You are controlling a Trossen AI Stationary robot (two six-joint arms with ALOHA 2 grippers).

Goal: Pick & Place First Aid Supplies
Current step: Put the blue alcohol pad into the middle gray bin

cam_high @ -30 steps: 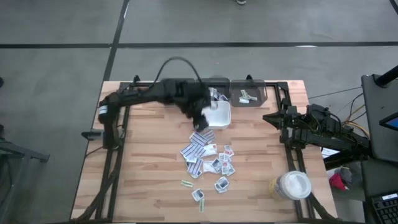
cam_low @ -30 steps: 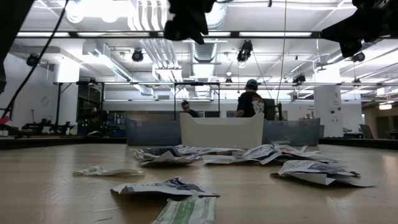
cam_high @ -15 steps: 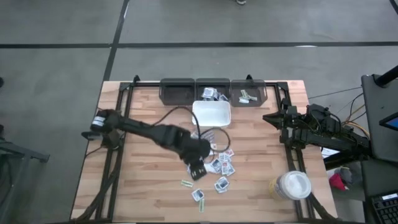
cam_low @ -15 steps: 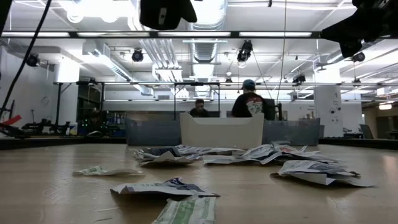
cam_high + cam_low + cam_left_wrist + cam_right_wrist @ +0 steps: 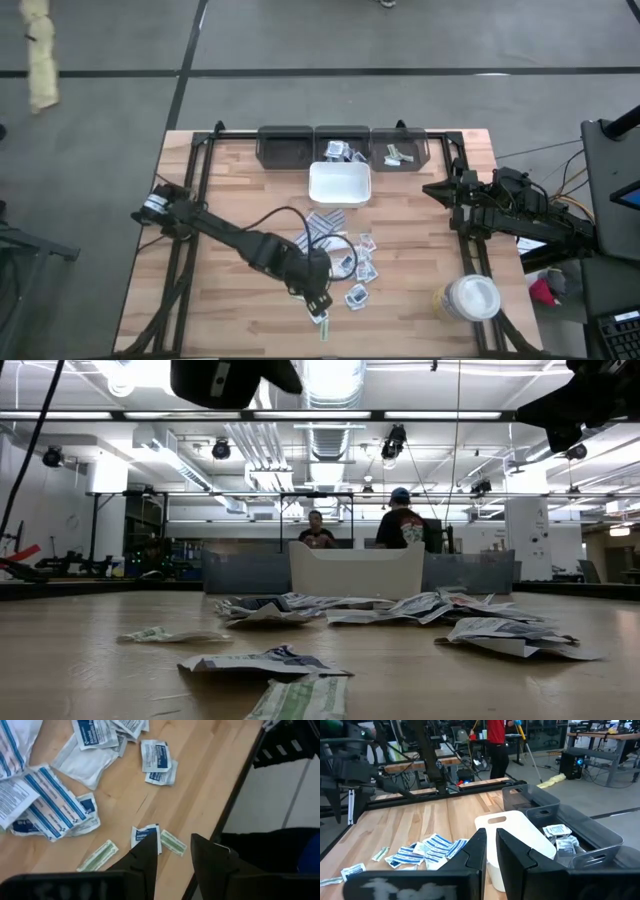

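Near the desk's front edge, a small blue-printed packet (image 5: 146,836) lies flat on the wood with two narrow greenish strips (image 5: 98,855) beside it, a little apart from the main scatter of first aid supplies (image 5: 335,250) spread across the middle of the desk (image 5: 230,190). They lie loose and overlapping, as if tipped out to be sorted one by one. Directly above that outlying packet hangs the left gripper (image 5: 172,851), its fingers parted with nothing between them, apparently lined up to come down on it. Behind the scatter stands the white tray (image 5: 340,184), and behind that a row of dark bins (image 5: 345,146) along the far edge; two of them already hold a few packets, so these look like the sorting destinations. At the right side the right gripper (image 5: 490,847) waits, fingers nearly together and holding nothing, facing the tray. A white-lidded jar (image 5: 470,297) sits at the desk's front right corner, well apart from the packets.
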